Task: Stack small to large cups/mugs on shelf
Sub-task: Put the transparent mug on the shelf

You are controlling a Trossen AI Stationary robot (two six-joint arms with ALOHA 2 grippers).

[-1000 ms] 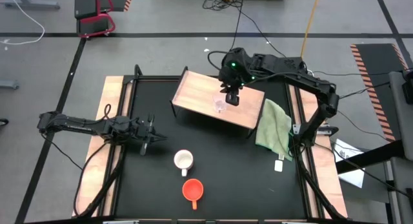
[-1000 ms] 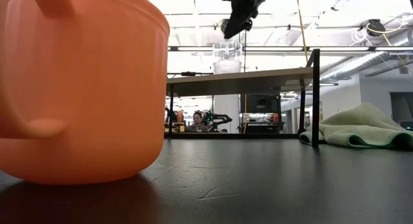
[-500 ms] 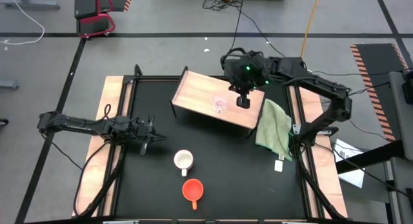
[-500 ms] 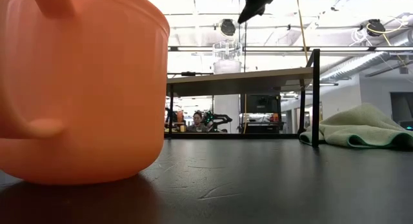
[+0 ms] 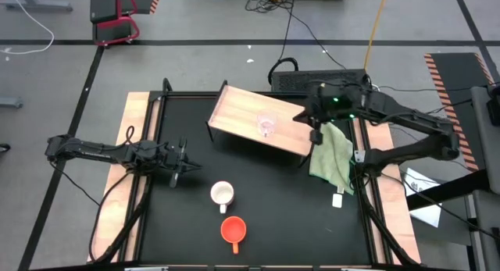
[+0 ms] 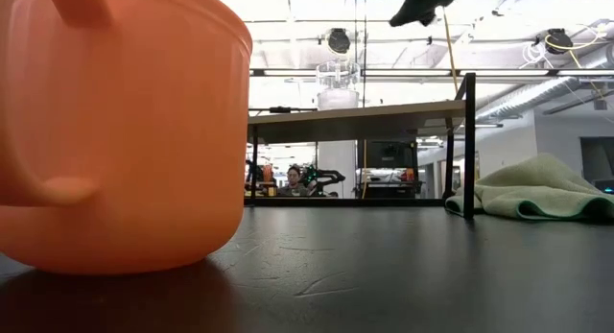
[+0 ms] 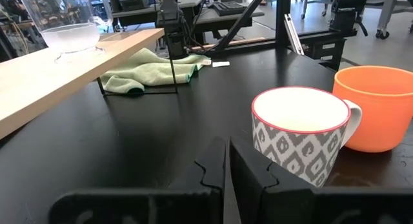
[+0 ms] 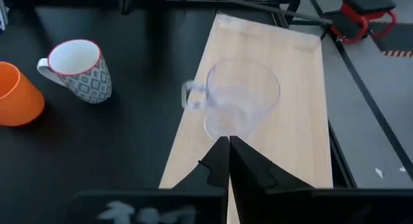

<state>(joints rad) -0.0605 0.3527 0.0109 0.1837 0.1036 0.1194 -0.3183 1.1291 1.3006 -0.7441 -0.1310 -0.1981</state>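
Seen from above, the clear cup [image 5: 267, 126] stands alone on the shelf [image 5: 234, 111], while the white patterned mug [image 5: 223, 194] and the orange mug [image 5: 233, 229] sit on the black table [image 5: 273, 208] nearer the front, so by my judgement the first placement is done and the step in hand is to fetch a mug. To do it well, the right gripper [image 5: 316, 135], which hovers with its fingers together above the shelf's right end by the green cloth [image 5: 332, 152], should part its fingers before it descends and take a mug by the rim, clear of the handle. The left gripper [image 5: 178, 163] waits at the table's left, near the white patterned mug. The low view adds what the overhead cannot: the shelf top stands raised on thin black legs, the clear cup is upright on it, the orange mug fills the near left, and only a dark part of the right arm shows at the top. The left wrist view shows that arm's fingers pressed together with nothing between them, and the two mugs just beside each other. The right wrist view shows the clear cup's handle pointing toward the mugs' side, and its own fingers together, empty.
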